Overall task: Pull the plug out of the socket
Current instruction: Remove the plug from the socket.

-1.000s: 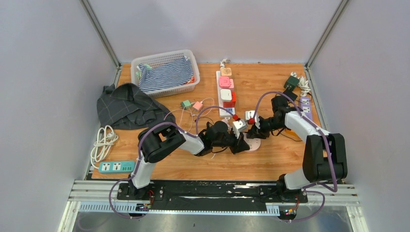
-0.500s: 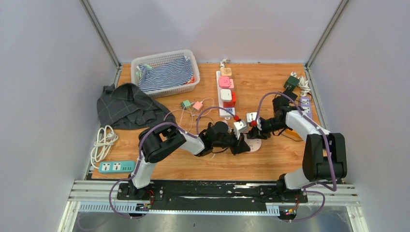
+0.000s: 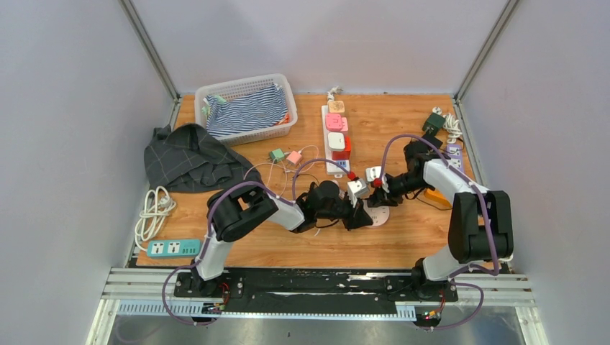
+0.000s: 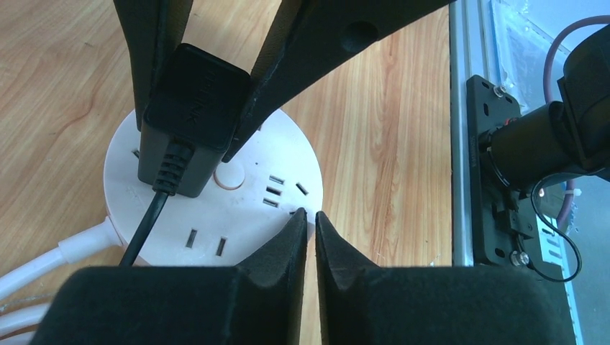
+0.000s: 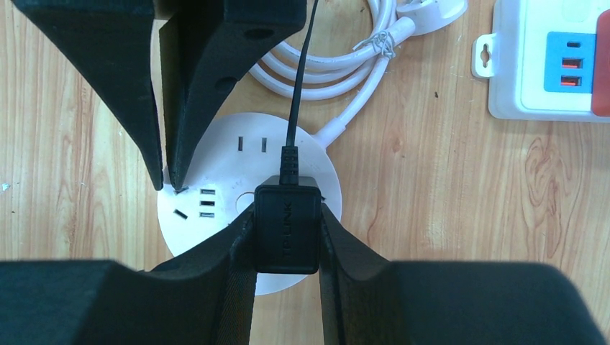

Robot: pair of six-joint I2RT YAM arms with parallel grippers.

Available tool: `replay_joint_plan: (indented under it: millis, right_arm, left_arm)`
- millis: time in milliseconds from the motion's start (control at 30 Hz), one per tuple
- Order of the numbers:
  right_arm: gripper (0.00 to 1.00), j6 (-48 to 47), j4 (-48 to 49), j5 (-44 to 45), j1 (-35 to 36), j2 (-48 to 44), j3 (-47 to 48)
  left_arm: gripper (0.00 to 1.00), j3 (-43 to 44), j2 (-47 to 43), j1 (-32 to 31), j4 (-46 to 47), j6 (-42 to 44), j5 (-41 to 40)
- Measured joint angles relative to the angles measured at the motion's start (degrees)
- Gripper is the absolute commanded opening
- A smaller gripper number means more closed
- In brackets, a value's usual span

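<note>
Right hand (image 5: 286,217) clenched on plug (image 5: 287,241) to pull it; left hand (image 4: 308,219) shut, empty, tips on socket (image 4: 244,223) beneath, likely bracing it.

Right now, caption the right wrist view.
Right gripper clamps black square plug on round white socket; shut left gripper at its rim.

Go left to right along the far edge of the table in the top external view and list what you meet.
white basket → long white power strip → dark green adapter
</note>
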Motion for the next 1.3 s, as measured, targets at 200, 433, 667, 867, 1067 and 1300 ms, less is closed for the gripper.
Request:
replay_joint_plan:
  millis: [200, 433, 667, 867, 1067, 1300]
  right_arm:
    - [0.0, 1.09, -0.44, 0.44, 0.48, 1.18, 1.05]
    - [0.0, 2.38, -0.74, 0.79, 0.74, 1.62, 1.73]
    - [0.0, 2.82, -3.28, 0.85, 0.76, 2.75, 3.43]
    - [0.0, 0.81, -7.37, -0.48, 0.76, 5.62, 5.62]
    - [0.0, 4.17, -4.37, 0.02, 0.72, 3.52, 4.44]
    - [0.0, 9.73, -0.2, 1.51, 0.72, 1.42, 3.04]
  left_arm:
    - [0.16, 0.0, 1.03, 0.37, 2.4, -1.51, 0.24]
    - [0.15, 0.0, 1.57, 0.61, 3.61, -2.21, -0.09]
    - [0.15, 0.31, 1.6, 0.92, 3.54, -2.8, -0.87]
    - [0.15, 0.37, 1.6, 1.03, 3.48, -3.19, -0.85]
    - [0.14, 0.85, 1.84, 1.36, 3.5, -3.67, -0.87]
    - [0.14, 1.62, 2.27, 1.81, 3.13, -4.5, -0.94]
